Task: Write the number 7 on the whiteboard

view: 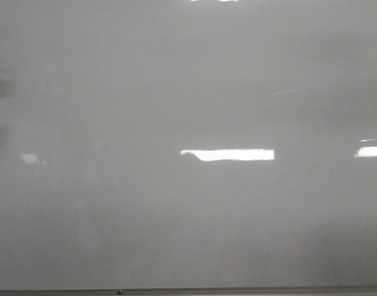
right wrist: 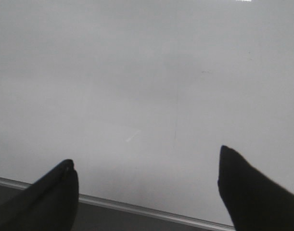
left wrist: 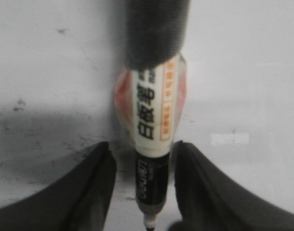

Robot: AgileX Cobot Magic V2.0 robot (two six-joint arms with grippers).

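- Plainly, the number 7 is not on the whiteboard (view: 188,216) yet: the front view shows only pale glossy surface, bright reflections and the thin frame strip (view: 188,291) along the bottom edge, with no dark stroke anywhere.
- The marker (left wrist: 154,130) sits between the fingers of the left gripper (left wrist: 144,185). Its white label with dark characters and orange bands runs down to a dark collar and a small tip (left wrist: 147,222) pointing at the board.
- In the left wrist view the two dark fingers (left wrist: 89,187) flank the marker's collar with slim gaps on both sides, so I cannot tell whether they pinch the pen or whether it is fixed higher up, where a dark sleeve (left wrist: 156,29) covers its barrel.
- I cannot tell whether the tip touches the surface; the board near it shows faint smudges and specks, not writing.
- The right gripper (right wrist: 147,178) hangs with fingers spread wide and nothing between them, looking at bare board above the frame.
- My judgement is that the step in hand is bringing the tip into contact to begin the short top bar.
- To do it well, press lightly and squarely so the tip does not skid on the gloss.
- Draw the bar first, then turn without lifting into the longer slant.
- Keep the strokes on open board, well clear of the frame.
- The right arm should stay out of the way.
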